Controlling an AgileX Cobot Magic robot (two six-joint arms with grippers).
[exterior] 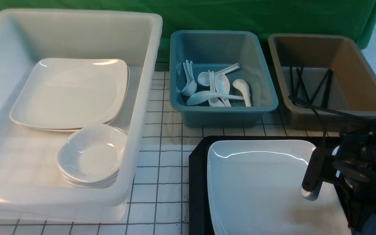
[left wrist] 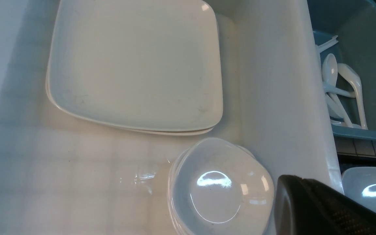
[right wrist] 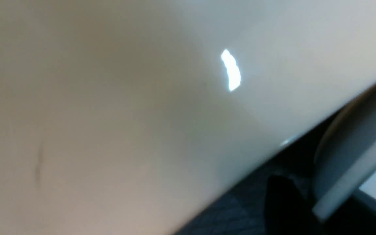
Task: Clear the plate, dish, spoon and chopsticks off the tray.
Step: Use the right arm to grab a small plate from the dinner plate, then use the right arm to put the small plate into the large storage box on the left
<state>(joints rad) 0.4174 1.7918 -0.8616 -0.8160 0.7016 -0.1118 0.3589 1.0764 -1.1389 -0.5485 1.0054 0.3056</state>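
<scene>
Plate (exterior: 256, 182) rim lies under right end effector (exterior: 313, 191), angled down, closure unclear; left end effector (left wrist: 318, 209) pressed together.

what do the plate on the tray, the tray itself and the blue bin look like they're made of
The plate: glossy white, probably glazed ceramic or melamine, with sharp light streaks along its rim. The tray: black plastic by the look, matte, with a fine texture up close. The blue bin: moulded plastic, with a dull satin sheen and a rounded rim.
</scene>
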